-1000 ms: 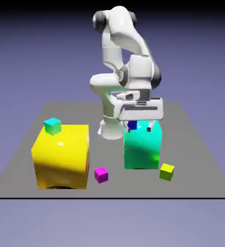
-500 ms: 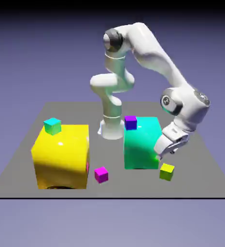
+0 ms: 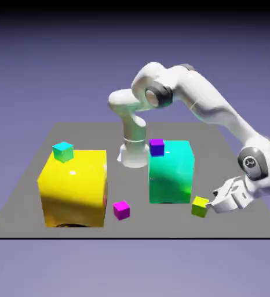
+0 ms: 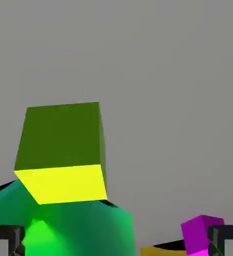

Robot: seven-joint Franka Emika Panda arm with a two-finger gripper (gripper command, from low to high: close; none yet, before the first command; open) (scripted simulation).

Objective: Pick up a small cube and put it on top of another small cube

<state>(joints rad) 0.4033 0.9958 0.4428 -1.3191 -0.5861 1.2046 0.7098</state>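
the fingers stand spread wide and grasp nothing; in the exterior view they hang low over the grey counter, just beside the lime cube, on that view's right of it. the cube sits on the counter near the foot of the big teal block, not yet between the fingers.

to do the reach well, i judge the hand should shift so the lime cube comes centred between the two fingertips, square to its faces, then sink until the pads flank its sides before clenching; the teal block is near, so the inner finger needs room to slip in without knocking it.

the hand view shows the lime cube large and left of middle, with the dark fingertips at the bottom corners, so the aim looks off-centre; the exterior view cannot show that. the exterior view alone shows the goal, the tiny teal cube atop the big yellow block, well apart from the fingers, and a tiny purple cube on the teal block.
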